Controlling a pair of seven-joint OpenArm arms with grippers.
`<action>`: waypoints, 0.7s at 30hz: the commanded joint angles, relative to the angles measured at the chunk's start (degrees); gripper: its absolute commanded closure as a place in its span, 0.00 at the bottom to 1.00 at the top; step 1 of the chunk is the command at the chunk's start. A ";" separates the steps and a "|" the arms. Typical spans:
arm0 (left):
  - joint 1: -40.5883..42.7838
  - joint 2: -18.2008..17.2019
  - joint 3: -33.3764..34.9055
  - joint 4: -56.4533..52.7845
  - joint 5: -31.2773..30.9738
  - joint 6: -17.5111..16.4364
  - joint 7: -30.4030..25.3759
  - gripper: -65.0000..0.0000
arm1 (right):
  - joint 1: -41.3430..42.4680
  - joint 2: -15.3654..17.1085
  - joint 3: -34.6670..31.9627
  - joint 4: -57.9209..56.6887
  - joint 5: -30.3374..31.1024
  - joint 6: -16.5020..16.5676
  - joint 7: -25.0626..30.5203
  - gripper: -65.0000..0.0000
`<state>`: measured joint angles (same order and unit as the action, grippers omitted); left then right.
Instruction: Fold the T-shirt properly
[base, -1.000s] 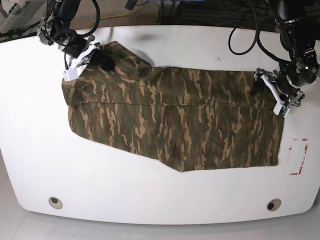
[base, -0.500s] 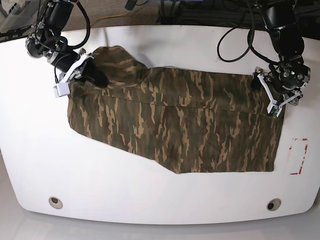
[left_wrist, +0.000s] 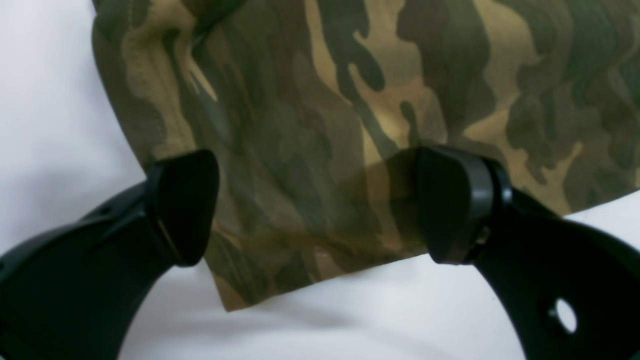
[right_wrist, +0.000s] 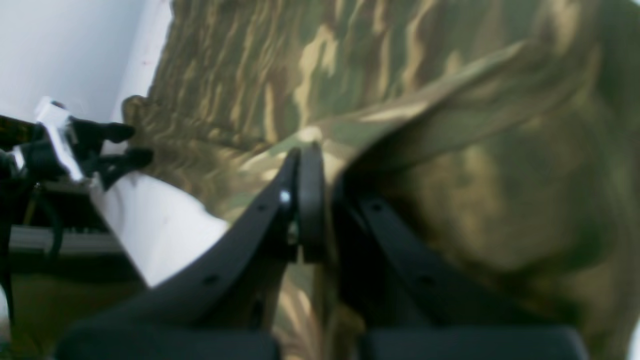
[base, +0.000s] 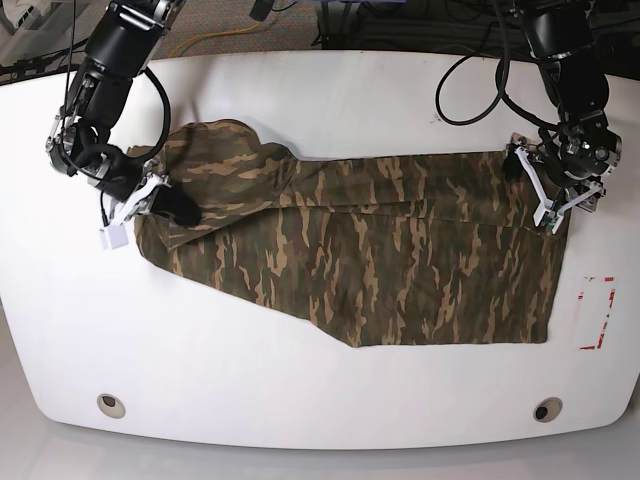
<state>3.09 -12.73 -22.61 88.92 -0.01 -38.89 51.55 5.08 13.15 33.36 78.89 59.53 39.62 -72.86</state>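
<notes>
The T-shirt (base: 380, 255) lies spread flat across the middle of the white table (base: 300, 400), reaching toward both side edges. The right gripper (base: 170, 205) pinches a bunched-up bit of the shirt tight near one side edge. Near the other, the left gripper (left_wrist: 315, 210) stands wide open over a shirt corner.

A white table (base: 300, 390) bears a red-marked rectangle (base: 597, 312) near its edge.

Both arms were black, jointed, trailing looped black cables. The left gripper (left_wrist: 315, 210) carried curved matte-black fingers with broad smooth pads (one hole drilled low). The right gripper (right_wrist: 320, 200) showed small silver screws, white bracket behind.
</notes>
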 joint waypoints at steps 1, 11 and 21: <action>-0.41 -0.59 -0.11 0.44 1.20 -0.18 1.15 0.11 | 2.43 1.40 0.44 -1.22 -0.58 0.38 1.61 0.88; -0.59 -0.59 -0.11 0.35 1.20 -0.18 1.15 0.11 | 9.29 2.90 0.35 -7.55 -12.63 0.38 4.33 0.83; -1.47 -0.41 -0.20 2.11 1.11 -1.11 1.15 0.11 | 0.32 4.30 0.70 5.55 -5.86 0.38 0.29 0.58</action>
<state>2.57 -12.67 -22.59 89.30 0.40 -39.75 51.99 5.89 16.69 33.95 81.10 50.70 39.55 -72.51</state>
